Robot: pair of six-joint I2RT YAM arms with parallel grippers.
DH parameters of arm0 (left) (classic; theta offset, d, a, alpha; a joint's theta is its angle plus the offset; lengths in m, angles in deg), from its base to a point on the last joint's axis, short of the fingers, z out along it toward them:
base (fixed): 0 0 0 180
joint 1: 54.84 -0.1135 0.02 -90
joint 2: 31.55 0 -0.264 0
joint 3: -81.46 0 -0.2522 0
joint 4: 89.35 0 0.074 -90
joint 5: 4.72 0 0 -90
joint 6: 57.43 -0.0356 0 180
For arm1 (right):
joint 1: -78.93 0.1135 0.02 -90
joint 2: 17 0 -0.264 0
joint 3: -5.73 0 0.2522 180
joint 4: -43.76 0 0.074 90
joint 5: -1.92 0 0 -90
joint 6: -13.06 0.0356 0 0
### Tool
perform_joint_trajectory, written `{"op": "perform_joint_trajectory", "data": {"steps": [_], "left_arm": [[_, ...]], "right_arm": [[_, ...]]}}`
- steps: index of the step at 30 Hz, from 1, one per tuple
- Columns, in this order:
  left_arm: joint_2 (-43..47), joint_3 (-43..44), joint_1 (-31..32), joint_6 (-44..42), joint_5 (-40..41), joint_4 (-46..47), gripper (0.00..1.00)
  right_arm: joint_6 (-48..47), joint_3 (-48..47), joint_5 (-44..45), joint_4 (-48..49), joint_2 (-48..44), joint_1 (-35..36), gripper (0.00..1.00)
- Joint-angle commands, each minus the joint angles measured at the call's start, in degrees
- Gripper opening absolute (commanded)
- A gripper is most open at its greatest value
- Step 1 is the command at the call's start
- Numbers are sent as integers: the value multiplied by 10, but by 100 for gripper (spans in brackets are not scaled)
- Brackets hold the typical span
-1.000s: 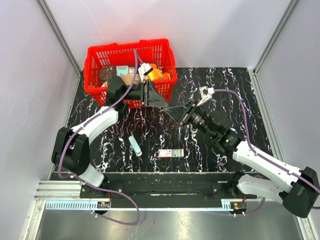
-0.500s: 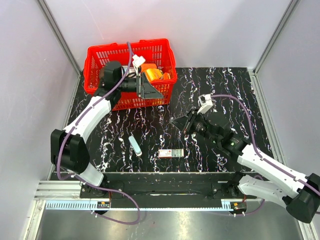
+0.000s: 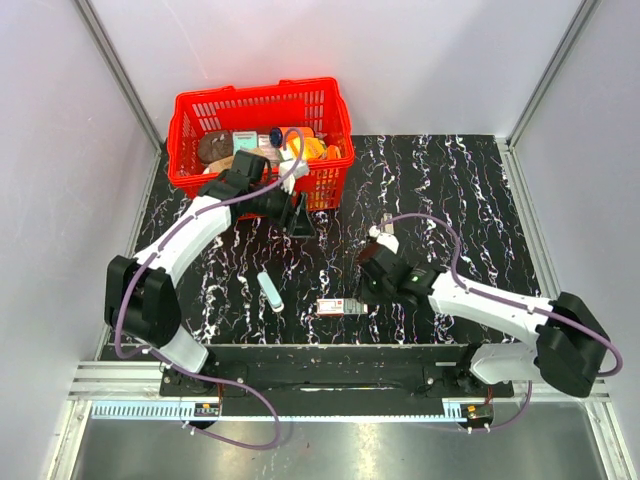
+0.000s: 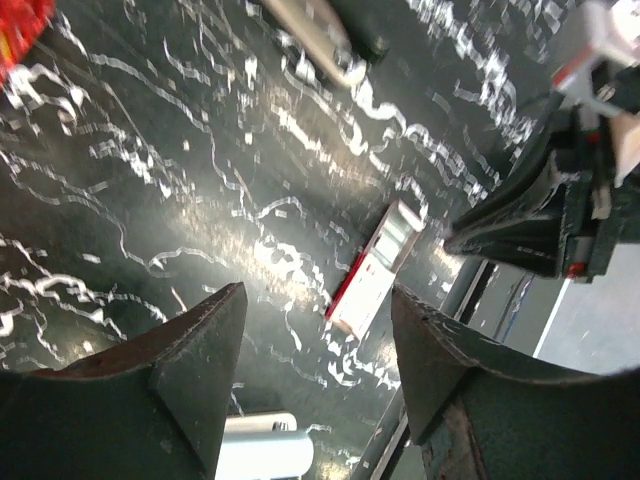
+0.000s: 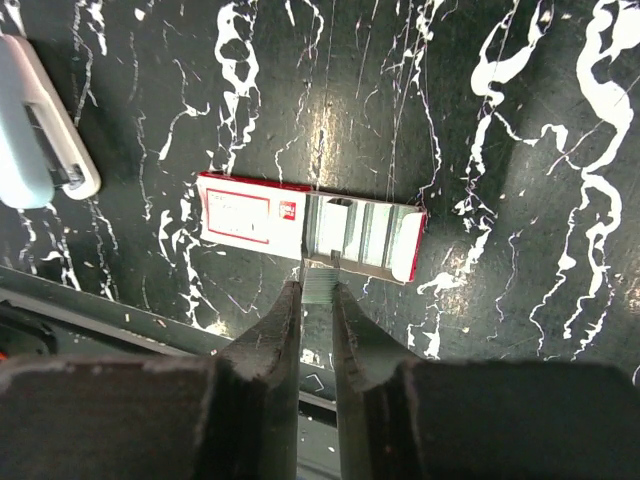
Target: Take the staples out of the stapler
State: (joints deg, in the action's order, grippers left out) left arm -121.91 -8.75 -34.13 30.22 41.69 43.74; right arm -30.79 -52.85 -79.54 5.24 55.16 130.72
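My right gripper (image 5: 318,290) is shut on a short silvery strip of staples (image 5: 320,283), right at the near edge of the red-and-white box (image 5: 250,215). The box's tray is slid open. In the top view this gripper (image 3: 362,290) is low over the box (image 3: 340,306). My left gripper (image 4: 315,350) is open and empty, above the table in front of the basket (image 3: 298,215). A blurred silvery and dark elongated thing at the top of the left wrist view (image 4: 315,45) looks like the stapler lying on the table. I cannot make it out in the top view.
The red basket (image 3: 200,105) with several items stands at the back left. A pale blue-white bar (image 3: 270,290) lies left of the box and shows in the right wrist view (image 5: 45,120). The table's near edge rail (image 3: 320,350) is just below the box.
The grippers were close together and are now apart. My left gripper swung over the basket, then down in front of it. My right gripper moved near and down to the box.
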Motion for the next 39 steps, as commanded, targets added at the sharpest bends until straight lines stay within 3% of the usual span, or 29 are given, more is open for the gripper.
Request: {"op": "perform_joint_trajectory", "data": {"steps": [1,20,39], "left_arm": [[28,-15,23,-71,67,-29,64],[34,-18,60,-80,91,-32,62],[32,-5,67,-81,88,-46,62]], "right_arm": [[20,-40,63,-30,39,25,12],[34,-45,55,-24,131,38,17],[25,-55,49,-31,150,37,31]]}}
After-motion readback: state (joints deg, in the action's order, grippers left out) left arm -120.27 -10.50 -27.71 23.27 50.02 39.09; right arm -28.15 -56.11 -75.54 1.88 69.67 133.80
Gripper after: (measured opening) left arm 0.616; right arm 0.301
